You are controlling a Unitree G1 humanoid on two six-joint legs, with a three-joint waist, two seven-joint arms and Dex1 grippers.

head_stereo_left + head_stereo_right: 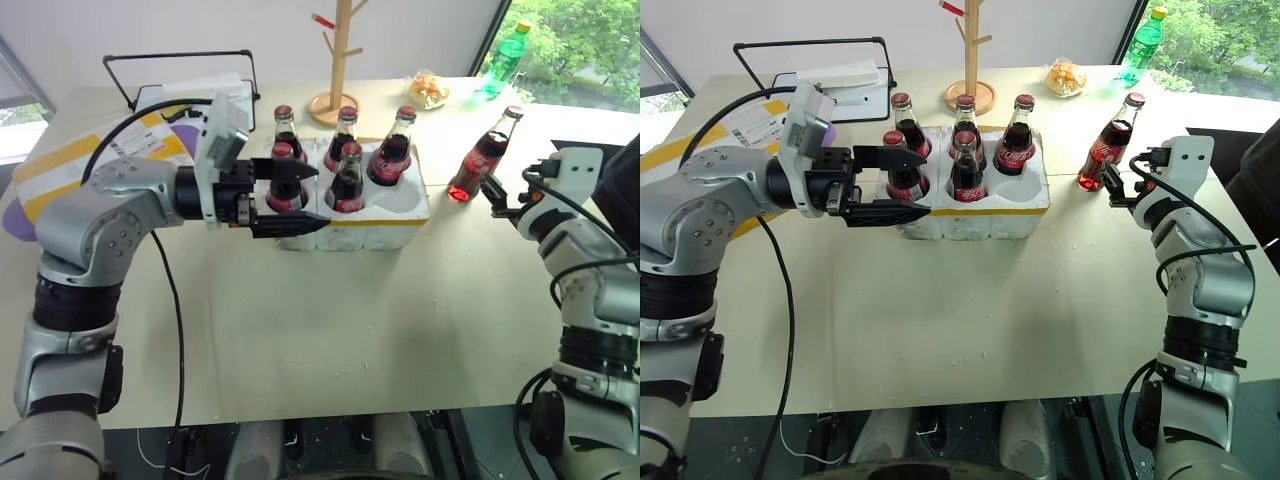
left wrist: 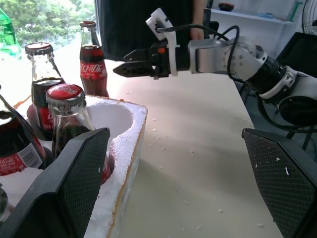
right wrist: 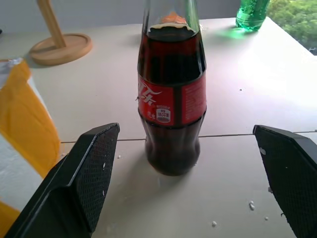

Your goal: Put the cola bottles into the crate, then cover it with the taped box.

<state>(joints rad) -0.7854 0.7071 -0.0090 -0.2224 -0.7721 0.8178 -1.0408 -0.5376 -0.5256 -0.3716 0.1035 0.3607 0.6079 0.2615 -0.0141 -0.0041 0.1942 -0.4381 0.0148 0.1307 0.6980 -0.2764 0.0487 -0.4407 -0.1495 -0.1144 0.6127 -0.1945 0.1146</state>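
head views: five cola bottles (image 1: 347,170) stand in the crate (image 1: 400,215), and the last bottle (image 1: 1110,145) stands on the table (image 1: 970,310) just ahead of the right gripper (image 1: 1118,186). left wrist view: the left gripper (image 1: 290,198) is spread wide, empty, beside the crate's front-left bottle (image 2: 67,121). right wrist view: the right gripper's fingers (image 3: 86,173) are wide apart and empty, lined up on the lone bottle, likely for a grasp.
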